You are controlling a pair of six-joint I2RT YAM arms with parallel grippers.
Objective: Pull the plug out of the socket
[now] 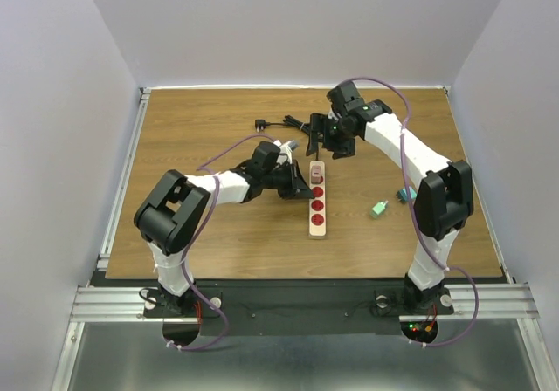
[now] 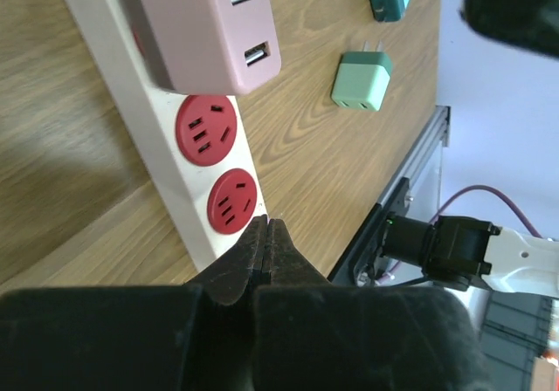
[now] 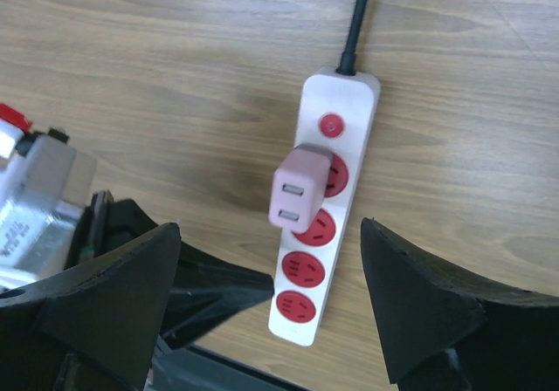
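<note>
The socket is a beige power strip lying along the middle of the table, with red outlets and a black cord. A pink plug with two USB ports sits in its far outlet. My left gripper is shut and empty, its tips at the strip's left edge beside the lower outlets. My right gripper hovers above the strip's far end, open wide and empty. In the right wrist view its fingers spread either side of the strip, and the plug stands between them.
A green adapter and a teal adapter lie loose on the wood right of the strip, also in the left wrist view. Grey walls enclose the table. A metal rail runs along the near edge.
</note>
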